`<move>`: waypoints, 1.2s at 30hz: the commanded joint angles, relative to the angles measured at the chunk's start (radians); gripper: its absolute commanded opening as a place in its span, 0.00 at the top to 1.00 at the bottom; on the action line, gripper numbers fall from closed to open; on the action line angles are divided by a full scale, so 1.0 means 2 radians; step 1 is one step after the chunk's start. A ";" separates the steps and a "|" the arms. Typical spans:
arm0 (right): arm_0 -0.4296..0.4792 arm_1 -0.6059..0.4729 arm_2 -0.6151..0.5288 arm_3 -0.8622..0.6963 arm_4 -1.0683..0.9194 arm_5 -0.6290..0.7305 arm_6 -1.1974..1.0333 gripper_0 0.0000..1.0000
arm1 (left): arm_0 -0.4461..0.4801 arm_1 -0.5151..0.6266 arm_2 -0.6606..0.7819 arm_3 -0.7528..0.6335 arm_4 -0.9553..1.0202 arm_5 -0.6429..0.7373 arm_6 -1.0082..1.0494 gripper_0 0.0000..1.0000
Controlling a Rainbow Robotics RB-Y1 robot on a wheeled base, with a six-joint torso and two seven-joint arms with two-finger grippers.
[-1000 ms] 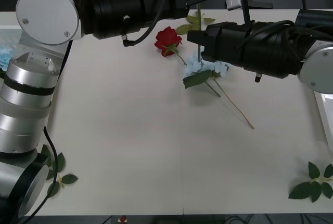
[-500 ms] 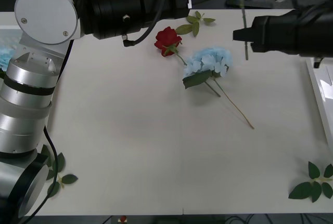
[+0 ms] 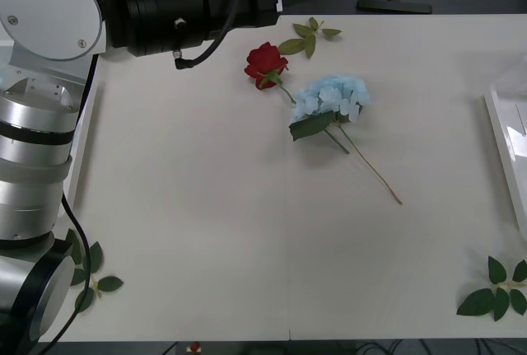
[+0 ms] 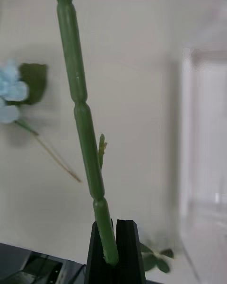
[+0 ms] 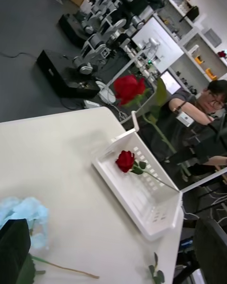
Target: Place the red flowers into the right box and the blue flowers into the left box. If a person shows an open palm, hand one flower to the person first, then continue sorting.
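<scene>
Right claw [image 4: 113, 253] pinches knobbly green stem [image 4: 80, 118] — upright.

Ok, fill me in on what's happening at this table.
The right gripper is shut on the stem of a red rose, holding it in the air near the right box, where a second rose already lies. A third rose and a blue flower lie mid-table, not yet sorted. The left arm reaches over the table's far side.

Dark grey floor [image 5: 28, 33], shelving [image 5: 187, 2] and parked robot rigs [image 5: 101, 33] behind the white table [image 3: 206, 231]
</scene>
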 commanded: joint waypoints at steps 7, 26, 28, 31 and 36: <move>-0.010 -0.005 -0.004 0.156 0.166 -0.042 0.196 1.00 | -0.019 0.007 0.022 -0.009 -0.055 0.062 0.023 0.00; -0.006 0.091 -0.001 0.287 0.360 -0.190 0.238 1.00 | -0.075 0.006 -0.043 0.004 -0.279 0.202 0.381 0.00; -0.007 0.093 0.004 0.287 0.365 -0.188 0.241 1.00 | -0.088 0.006 -0.059 0.020 -0.297 0.207 0.411 0.00; -0.006 0.092 0.023 0.286 0.365 -0.188 0.245 1.00 | -0.105 0.003 -0.082 0.047 -0.328 0.207 0.456 0.00; -0.006 0.094 0.048 0.282 0.350 -0.190 0.248 0.53 | -0.135 -0.008 -0.109 0.104 -0.358 0.198 0.503 0.00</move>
